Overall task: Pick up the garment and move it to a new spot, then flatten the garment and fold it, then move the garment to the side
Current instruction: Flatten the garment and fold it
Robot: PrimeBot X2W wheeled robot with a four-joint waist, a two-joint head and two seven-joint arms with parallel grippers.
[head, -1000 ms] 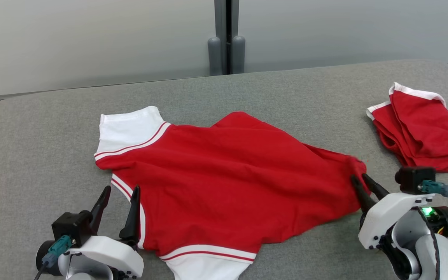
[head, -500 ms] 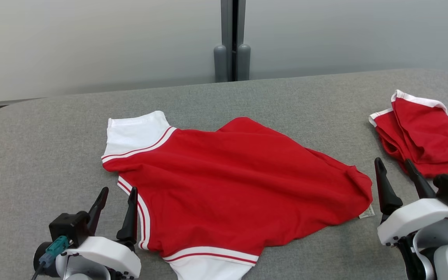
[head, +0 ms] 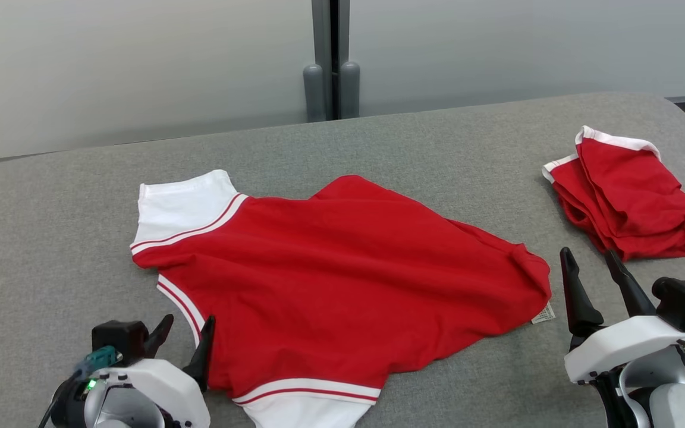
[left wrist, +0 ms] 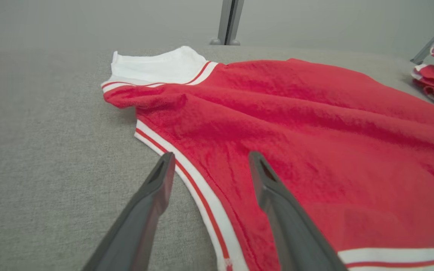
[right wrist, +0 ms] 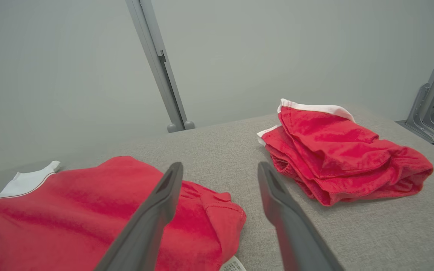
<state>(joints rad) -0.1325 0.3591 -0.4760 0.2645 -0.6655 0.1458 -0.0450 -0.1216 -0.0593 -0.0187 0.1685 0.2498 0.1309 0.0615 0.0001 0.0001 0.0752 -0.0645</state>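
a soft red shirt (head: 342,279) with white striped trim lies spread on the grey woven table (head: 51,226); the left gripper (head: 185,340) and right gripper (head: 591,266) flank it, jaws apart, empty.

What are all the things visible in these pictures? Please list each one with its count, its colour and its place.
spread garment: one, red with white striped trim, lying open on the middle of the table
folded garment: one, red with white trim, on the far right of the table
label: one, white, at the spread garment's right corner
table: one, grey fabric top, under both garments
post: one, grey, behind the table's far edge
wall panels: two, pale grey, either side of the post
left end effector: one, dark fingers, open, at the spread garment's near left edge
right end effector: one, dark fingers, open, beside the spread garment's right corner
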